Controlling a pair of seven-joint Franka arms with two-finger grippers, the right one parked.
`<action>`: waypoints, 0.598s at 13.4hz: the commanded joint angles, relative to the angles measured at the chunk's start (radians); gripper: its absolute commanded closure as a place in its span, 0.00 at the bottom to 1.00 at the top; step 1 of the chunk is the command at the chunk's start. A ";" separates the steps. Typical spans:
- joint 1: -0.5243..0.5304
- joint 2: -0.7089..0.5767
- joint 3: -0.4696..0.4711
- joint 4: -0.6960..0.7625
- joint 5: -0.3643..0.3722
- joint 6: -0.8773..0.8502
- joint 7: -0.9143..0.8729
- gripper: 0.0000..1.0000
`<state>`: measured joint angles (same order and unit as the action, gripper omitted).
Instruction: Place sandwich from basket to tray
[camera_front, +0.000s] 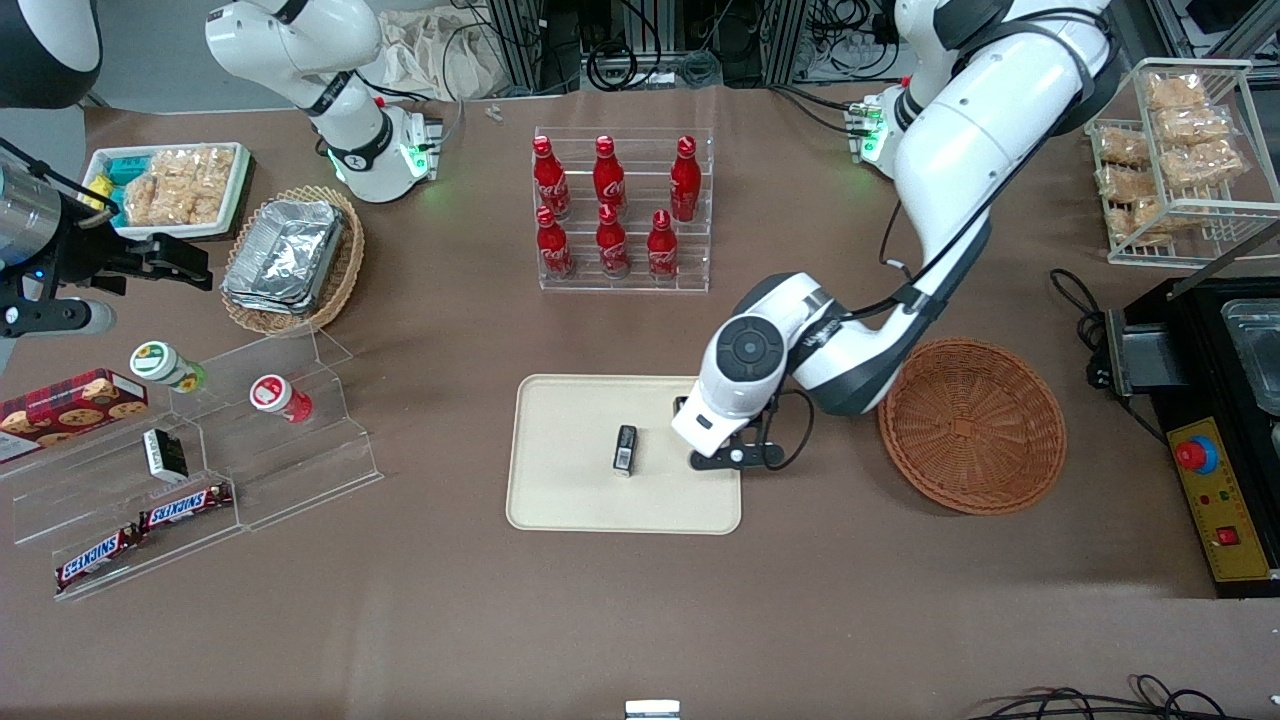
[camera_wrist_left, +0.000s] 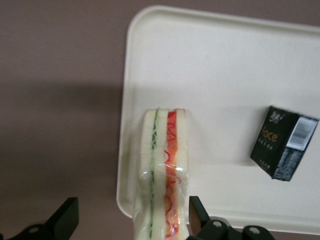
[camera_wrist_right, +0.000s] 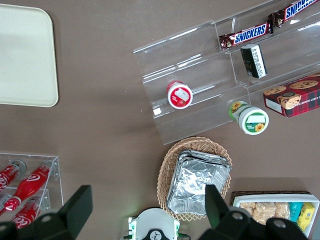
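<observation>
Sandwich (camera_wrist_left: 165, 170): wrapped in clear film, standing on edge over the tray (camera_wrist_left: 225, 60), near its rim. One finger (camera_wrist_left: 197, 215) close against its bread face, the other finger well off to the side; jaws apparently spread, nothing clamped, though contact on the near side cannot be told for sure.

Gripper (camera_front: 725, 455): low over the tray end nearest the basket (camera_front: 972, 425), wrist pointing down, likely for release.

Basket: bare of contents, so transfer judged nearly done.

Small black box (camera_front: 625, 449): on the tray middle, well apart from the sandwich; placement at the tray's end probably avoids it.
</observation>
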<state>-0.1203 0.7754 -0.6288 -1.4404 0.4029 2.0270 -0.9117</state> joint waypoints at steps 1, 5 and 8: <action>0.072 -0.097 -0.006 0.034 -0.082 -0.153 0.071 0.01; 0.186 -0.237 -0.003 0.026 -0.137 -0.316 0.327 0.01; 0.277 -0.330 -0.003 0.029 -0.137 -0.394 0.512 0.01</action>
<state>0.1075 0.5187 -0.6289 -1.3869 0.2871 1.6791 -0.5064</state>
